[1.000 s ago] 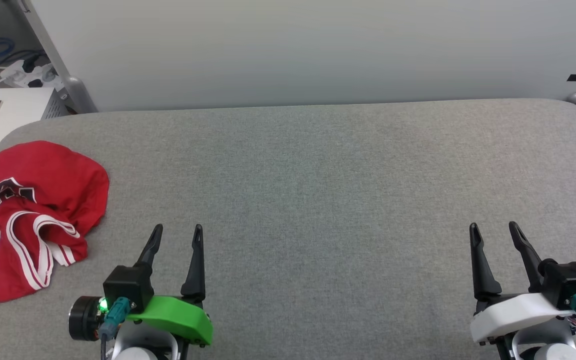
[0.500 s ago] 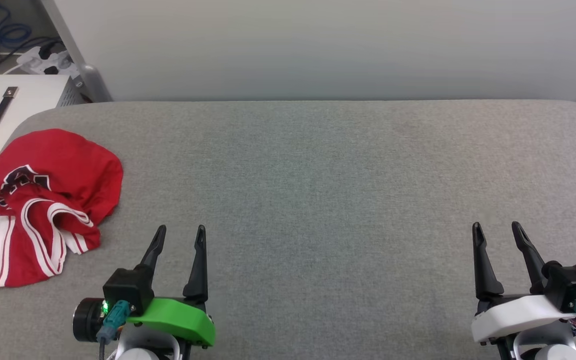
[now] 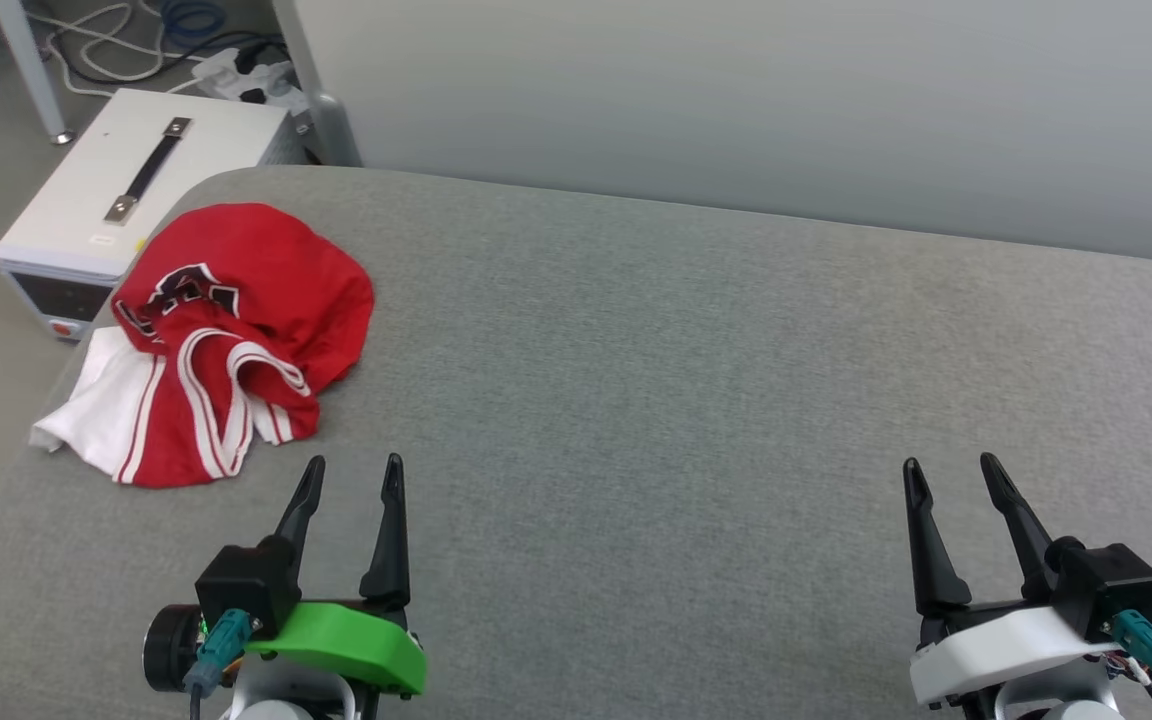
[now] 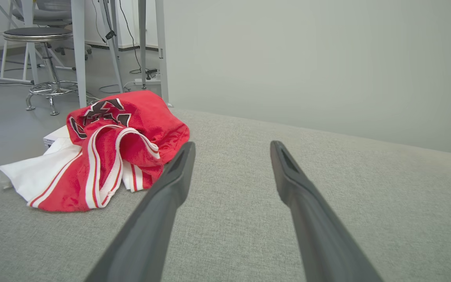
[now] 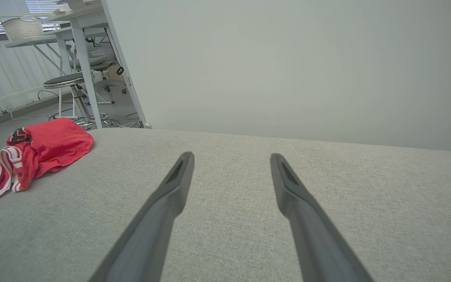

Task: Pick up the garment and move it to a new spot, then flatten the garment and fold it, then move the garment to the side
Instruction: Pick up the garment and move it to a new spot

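View swung left; garment [image 3: 236,330] at table [image 3: 686,400] edge.

The garment [image 3: 236,330] is seen crumpled in a heap at the far left corner of the grey surface [image 3: 696,400]. Red fabric, white sleeve, striped trim and part of a black print are exposed.

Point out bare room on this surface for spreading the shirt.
Free: the grey fabric surface right of the crumpled red basketball shirt, between the pale wall and the left gripper and right gripper. Crowded: the far-left corner, where the shirt lies.
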Robot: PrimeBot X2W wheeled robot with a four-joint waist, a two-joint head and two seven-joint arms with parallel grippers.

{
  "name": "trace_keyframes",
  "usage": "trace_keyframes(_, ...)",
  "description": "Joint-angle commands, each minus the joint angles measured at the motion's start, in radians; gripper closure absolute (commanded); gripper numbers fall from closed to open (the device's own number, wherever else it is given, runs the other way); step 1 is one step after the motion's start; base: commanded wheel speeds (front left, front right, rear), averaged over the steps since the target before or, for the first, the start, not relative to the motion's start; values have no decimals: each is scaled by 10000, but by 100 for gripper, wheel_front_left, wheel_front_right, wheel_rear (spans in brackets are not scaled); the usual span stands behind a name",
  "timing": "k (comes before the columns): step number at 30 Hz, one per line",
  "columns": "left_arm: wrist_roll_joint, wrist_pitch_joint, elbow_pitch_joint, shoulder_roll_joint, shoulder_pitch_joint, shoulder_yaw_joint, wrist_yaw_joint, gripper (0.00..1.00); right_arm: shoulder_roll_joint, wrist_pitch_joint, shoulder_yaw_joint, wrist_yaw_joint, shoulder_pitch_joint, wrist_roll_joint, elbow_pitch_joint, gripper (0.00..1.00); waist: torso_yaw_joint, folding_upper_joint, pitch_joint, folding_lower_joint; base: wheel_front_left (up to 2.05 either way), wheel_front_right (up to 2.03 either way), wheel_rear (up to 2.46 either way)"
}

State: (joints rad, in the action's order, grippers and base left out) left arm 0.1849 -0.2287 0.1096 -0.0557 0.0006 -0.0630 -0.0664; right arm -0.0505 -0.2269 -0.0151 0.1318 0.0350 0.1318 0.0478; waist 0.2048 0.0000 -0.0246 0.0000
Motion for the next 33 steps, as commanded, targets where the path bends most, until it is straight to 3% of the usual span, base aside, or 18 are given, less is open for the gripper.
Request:
trace_keyframes(1,120,-106,3,49,109,-34,-44,0,2,-126,-35,-10,100,21,12,0,727,0,64,0,0,0,0)
trace_keyframes(15,178,-331,77,55,282,-151,-180,0,3,-348,-298,-11,178,219,137,0,2295,0,70,0,0,0,0)
trace_keyframes(33,363,-331,125,55,196,68,-86,0,3,-348,-445,-11,52,66,78,0,2170,0,-263,0,0,0,0)
